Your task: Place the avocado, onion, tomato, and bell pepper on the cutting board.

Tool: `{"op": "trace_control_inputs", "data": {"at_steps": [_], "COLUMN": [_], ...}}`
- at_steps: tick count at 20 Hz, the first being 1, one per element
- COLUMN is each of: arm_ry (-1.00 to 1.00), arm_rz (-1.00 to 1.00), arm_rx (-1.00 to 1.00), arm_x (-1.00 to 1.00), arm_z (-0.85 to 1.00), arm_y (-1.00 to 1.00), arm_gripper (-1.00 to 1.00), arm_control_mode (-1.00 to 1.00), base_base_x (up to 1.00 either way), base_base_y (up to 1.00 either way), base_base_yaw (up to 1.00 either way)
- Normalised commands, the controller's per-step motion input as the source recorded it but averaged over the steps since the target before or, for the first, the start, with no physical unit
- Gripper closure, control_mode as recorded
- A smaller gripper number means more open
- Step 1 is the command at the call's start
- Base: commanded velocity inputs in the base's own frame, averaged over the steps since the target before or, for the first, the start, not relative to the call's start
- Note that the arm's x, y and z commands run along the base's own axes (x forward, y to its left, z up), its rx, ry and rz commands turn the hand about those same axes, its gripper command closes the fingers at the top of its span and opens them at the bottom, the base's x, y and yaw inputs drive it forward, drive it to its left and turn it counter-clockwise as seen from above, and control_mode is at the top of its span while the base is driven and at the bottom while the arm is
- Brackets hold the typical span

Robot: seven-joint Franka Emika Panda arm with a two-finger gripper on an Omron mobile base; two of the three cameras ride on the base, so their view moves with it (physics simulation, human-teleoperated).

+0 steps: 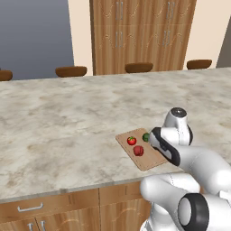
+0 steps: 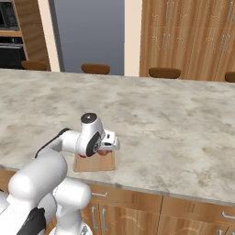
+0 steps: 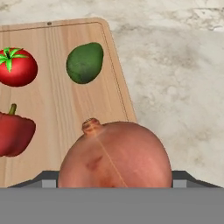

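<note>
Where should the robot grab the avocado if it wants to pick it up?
Probably across its narrow middle, coming straight down from above. The avocado lies flat on the board with open wood on both long sides, so the fingers have room. The tomato sits apart to one side.

Both base views look forward and down over the marble counter [image 1: 67, 122] from behind the arm — one from its left, one from its right — sharing the cutting board [image 1: 146, 161]. The hand view sits close above the board's right edge, the onion [image 3: 114, 155] nearest.
</note>
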Motion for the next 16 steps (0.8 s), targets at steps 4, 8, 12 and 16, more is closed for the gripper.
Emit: {"op": "trace_control_inputs", "data": {"at_steps": [4,8,12,16], "arm_ry": [0.0,0.0,0.01,0.09], "arm_rz": [0.12,0.12,0.09,0.07], "arm_rx": [0.01,0.0,0.0,0.0], "arm_x": [0.0,0.0,0.02,0.22], "arm_z": [-0.19,-0.09,-0.18,-0.45], "arm_y": [0.09,0.2,0.15,0.0], "arm_gripper": [1.0,1.0,1.0,1.0], "arm_control_mode": [-1.0,-1.0,-1.0,-1.0], "base_base_x": [0.0,0.0,0.0,0.0], "base_base_y": [0.0,0.0,0.0,0.0], "base_base_yaw": [0.0,0.0,0.0,0.0]}}
